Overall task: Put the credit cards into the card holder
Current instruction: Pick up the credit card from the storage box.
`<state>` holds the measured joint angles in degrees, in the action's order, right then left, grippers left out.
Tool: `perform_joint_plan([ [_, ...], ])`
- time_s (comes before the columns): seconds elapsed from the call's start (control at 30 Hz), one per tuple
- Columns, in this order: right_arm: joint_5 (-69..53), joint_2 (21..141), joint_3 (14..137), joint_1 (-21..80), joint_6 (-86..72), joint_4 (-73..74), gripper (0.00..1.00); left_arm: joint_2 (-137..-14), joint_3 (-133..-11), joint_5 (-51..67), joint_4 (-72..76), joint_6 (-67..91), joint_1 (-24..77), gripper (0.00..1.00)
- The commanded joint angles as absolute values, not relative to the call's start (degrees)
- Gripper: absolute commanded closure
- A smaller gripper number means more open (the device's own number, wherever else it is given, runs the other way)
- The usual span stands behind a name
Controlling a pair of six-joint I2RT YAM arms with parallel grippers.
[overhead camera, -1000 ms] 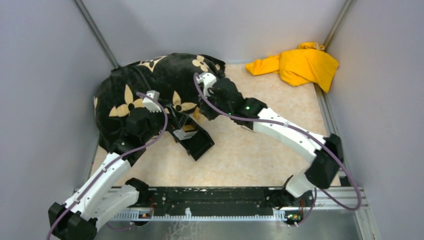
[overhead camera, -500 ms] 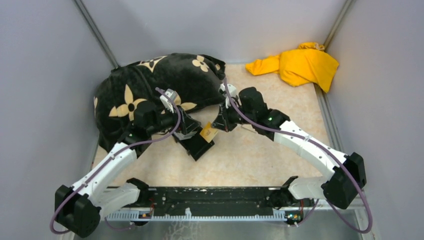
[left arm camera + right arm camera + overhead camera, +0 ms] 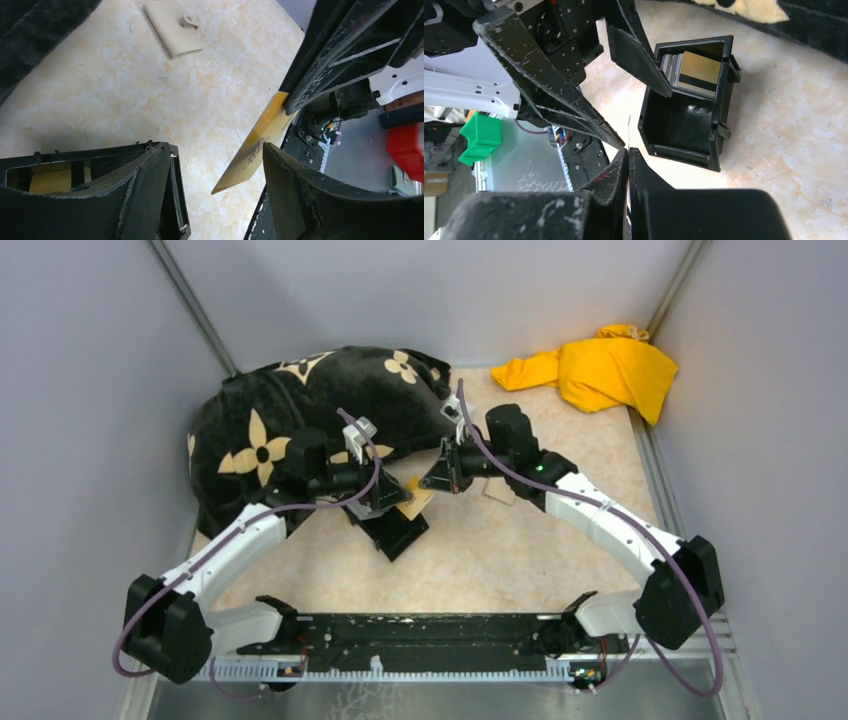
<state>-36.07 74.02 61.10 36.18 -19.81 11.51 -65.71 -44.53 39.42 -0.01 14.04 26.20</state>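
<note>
A gold-orange credit card [image 3: 260, 145] hangs edge-down in the air, pinched at its top by my right gripper [image 3: 628, 152], which is shut on it. From the right wrist the card [image 3: 629, 130] shows only as a thin edge. My left gripper [image 3: 215, 165] stands open around the card's lower corner, its right finger [image 3: 300, 195] close against the card. From above, the card [image 3: 417, 502] sits between the left gripper [image 3: 392, 498] and the right gripper [image 3: 432, 480]. The tan card holder [image 3: 175, 27] lies closed and flat on the table, partly under the right arm [image 3: 497, 490].
A black open box [image 3: 398, 532] with cards standing in it [image 3: 696, 72] sits just below both grippers. A black flower-patterned cushion [image 3: 300, 420] fills the back left. A yellow cloth [image 3: 600, 370] lies at the back right. Grey walls enclose the table.
The right gripper has carried the gold card away from the black box and pulled back to the right. The left gripper has swung right around the card, its jaws narrowing.
</note>
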Motion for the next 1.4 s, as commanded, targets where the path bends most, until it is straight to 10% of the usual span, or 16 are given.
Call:
perform_joint_plan([
  [0.0,-39.2,75.5,61.4,35.3,-20.7,7.2,1.00,-67.7,-48.1,44.2,-1.3,11.1,25.9,0.28],
  [0.5,-45.8,80.4,62.0,30.5,-21.9,3.9,1.00,-74.9,-52.8,52.0,-6.9,7.0,25.6,0.65],
  [0.67,-47.7,82.2,62.3,29.8,-22.3,2.8,1.00,-76.9,-53.6,53.8,-7.1,6.5,25.4,0.98],
  [0.93,-49.4,83.1,61.8,28.3,-23.2,0.5,1.00,-78.9,-53.9,56.0,-5.6,7.5,24.8,1.00],
  [1.17,-38.5,78.3,60.7,25.9,-21.8,1.9,0.53,-77.9,-51.8,50.3,-0.2,12.6,24.9,1.00],
  [1.37,-26.9,73.0,56.2,25.8,-21.9,0.0,0.46,-76.6,-47.3,45.4,12.0,22.5,24.9,1.00],
])
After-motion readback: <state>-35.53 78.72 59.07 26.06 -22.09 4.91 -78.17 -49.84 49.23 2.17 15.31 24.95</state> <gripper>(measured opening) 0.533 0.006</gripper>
